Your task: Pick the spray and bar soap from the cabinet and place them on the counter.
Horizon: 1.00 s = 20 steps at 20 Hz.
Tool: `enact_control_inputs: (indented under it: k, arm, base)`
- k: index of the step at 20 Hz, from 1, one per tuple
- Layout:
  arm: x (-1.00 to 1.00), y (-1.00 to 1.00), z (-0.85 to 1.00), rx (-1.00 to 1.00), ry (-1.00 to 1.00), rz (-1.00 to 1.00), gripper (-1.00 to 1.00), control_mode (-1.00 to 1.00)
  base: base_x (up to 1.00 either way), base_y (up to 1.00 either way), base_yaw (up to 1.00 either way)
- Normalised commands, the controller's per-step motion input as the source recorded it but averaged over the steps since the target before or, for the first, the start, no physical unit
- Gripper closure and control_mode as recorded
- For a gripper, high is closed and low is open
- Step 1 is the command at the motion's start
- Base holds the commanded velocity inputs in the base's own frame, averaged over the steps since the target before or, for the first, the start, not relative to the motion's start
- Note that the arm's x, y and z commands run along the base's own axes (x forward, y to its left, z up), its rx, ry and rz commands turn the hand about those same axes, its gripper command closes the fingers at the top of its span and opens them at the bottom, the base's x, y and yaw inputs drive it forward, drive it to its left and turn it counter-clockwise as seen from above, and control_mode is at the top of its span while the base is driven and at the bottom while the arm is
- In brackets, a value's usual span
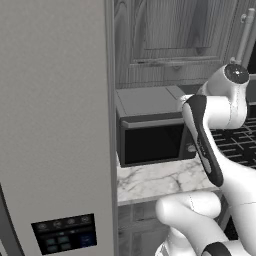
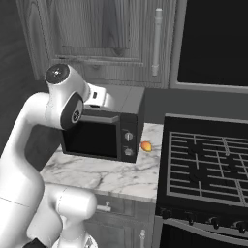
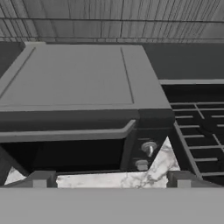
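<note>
The cabinet (image 2: 97,29) hangs on the wall above the microwave, dark grey wood grain, doors shut, with a long pale bar handle (image 2: 156,41) on its right door. It also runs across the top of the left base view, cabinet (image 1: 165,30). The spray and the bar soap are hidden. The white marble counter (image 2: 111,174) lies below. My gripper (image 3: 111,179) is open, its two fingertips (image 3: 41,179) standing wide apart with nothing between them. It hovers over the microwave's front top edge and looks down at it and at a strip of counter (image 3: 162,164).
A dark microwave (image 2: 97,138) stands on the counter under the cabinet. A small rounded orange-yellow thing (image 2: 145,146) lies right of it. The black grated stovetop (image 2: 208,160) is on the right, and a tall light grey fridge (image 1: 55,125) on the left.
</note>
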Motion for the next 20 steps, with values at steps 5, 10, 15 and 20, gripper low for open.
enact_control_inputs:
  k: [5,10,15,20]
  arm:
    - [-0.08,-0.23,0.31,0.0,-0.12,0.0,-1.0,-1.0]
    - [-0.13,-0.2,0.35,0.0,-0.13,-0.01,-1.0,-1.0]
    - [-0.15,-0.17,0.36,0.0,-0.11,0.0,-1.0,-1.0]
    - [-0.14,-0.19,0.33,0.0,-0.08,0.0,-1.0,-1.0]
  base:
    - [0.0,0.0,0.0]
    - [0.0,0.0,0.0]
    - [0.0,0.0,0.0]
    - [0.0,0.0,0.0]
